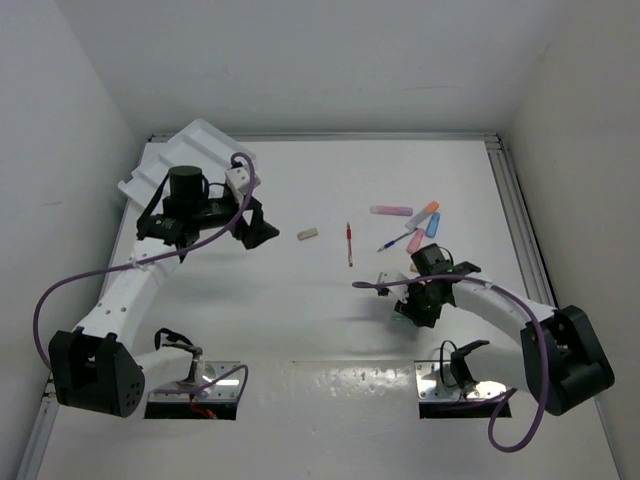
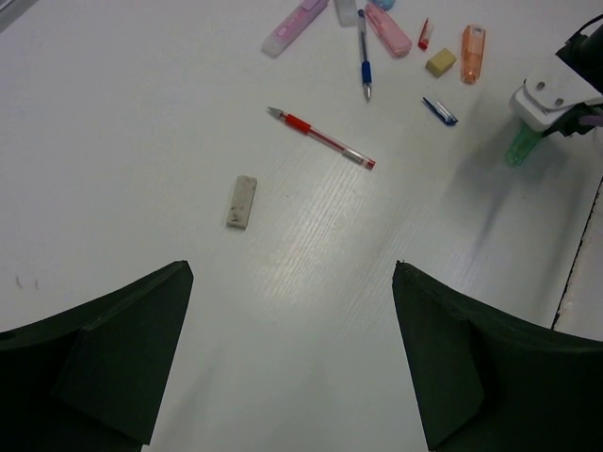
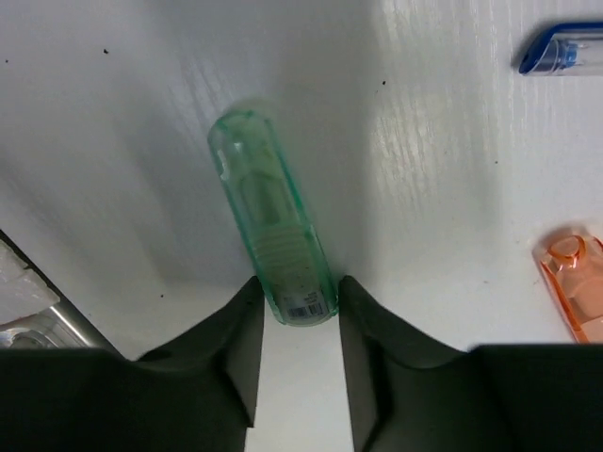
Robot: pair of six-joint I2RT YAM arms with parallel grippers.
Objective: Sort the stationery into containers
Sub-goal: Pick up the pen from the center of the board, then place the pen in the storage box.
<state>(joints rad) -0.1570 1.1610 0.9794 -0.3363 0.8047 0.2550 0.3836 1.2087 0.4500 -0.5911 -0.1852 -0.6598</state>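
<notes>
- top external: right gripper is down on the table at centre-right, just near of the stationery cluster; the green marker is mostly hidden under it here.
- white tray sits far-left, well apart from the right gripper and partly under the left arm, so the coming carry likely runs leftward and away from the arm bases.
- left gripper hangs just beside the tray, much nearer to it than the right one. long beige eraser and red pen lie between the two arms.
- left wrist: left gripper has its jaws spread wide with nothing between them, only bare table. the eraser lies ahead of it and slightly left, the red pen beyond.
- green marker shows at far right, poking out below the right gripper's white body.
- right wrist: right gripper is narrowed onto the near end of the green marker, both fingers touching its sides.
- the marker's long axis runs straight out from the claw, tilted a bit left, so it is pinched across its width at the label end. looks like a grip, but lift isn't confirmed.
- marker look: stubby, translucent green, rounded far end, barcode sticker at the held end.
- orange marker is just right of the claw, not touching.
</notes>
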